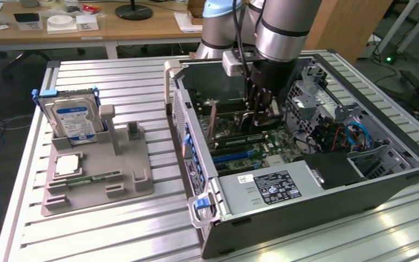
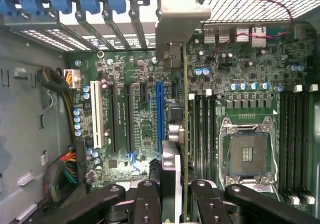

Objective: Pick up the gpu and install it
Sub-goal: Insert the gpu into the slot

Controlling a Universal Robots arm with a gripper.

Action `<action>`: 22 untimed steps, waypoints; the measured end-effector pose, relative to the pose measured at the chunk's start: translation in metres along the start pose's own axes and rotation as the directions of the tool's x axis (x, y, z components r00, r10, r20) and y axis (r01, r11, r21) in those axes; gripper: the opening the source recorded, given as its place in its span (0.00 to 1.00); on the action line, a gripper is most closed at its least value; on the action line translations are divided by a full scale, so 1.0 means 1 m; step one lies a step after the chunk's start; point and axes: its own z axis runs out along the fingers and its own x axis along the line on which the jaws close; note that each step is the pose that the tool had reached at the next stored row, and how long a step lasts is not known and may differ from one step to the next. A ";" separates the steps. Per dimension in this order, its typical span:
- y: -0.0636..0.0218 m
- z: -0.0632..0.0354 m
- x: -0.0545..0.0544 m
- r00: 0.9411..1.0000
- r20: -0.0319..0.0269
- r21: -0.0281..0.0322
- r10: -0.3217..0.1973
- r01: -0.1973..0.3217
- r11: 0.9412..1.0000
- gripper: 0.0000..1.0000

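At the exterior view's left we see a grey fixture tray [image 1: 140,188] on the slatted table. It holds an upright hard drive [image 1: 71,117], a processor chip [image 1: 67,164] and a narrow memory stick [image 1: 93,179]. None of these is touched.

To the right of the tray lies the open computer case [image 1: 391,164], and the arm reaches down into it. The gripper [image 1: 262,106] is clamped on the gpu [image 2: 176,134], one finger on each flat face, so the card hangs edge-down over the motherboard.

What matters here is the line-up. The card's long axis runs parallel to the expansion slots. Its silver bracket [image 2: 175,29] leads toward the case's rear wall, where the blue latches sit. From the wrist view, the card's lower edge sits between the blue slot [image 2: 160,114] and the memory slots [image 2: 205,129], just beside the blue one and not plainly over it. We judge the card not yet seated. How far it stands off the board we cannot tell.
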 end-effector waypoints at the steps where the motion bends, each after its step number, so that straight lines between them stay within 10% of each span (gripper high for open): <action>1: 0.0000 0.0011 0.001 1.000 0.000 0.000 0.000 0.000 1.000 0.28; 22: 0.0093 0.0226 0.002 1.000 0.000 0.000 -0.025 0.025 1.000 0.28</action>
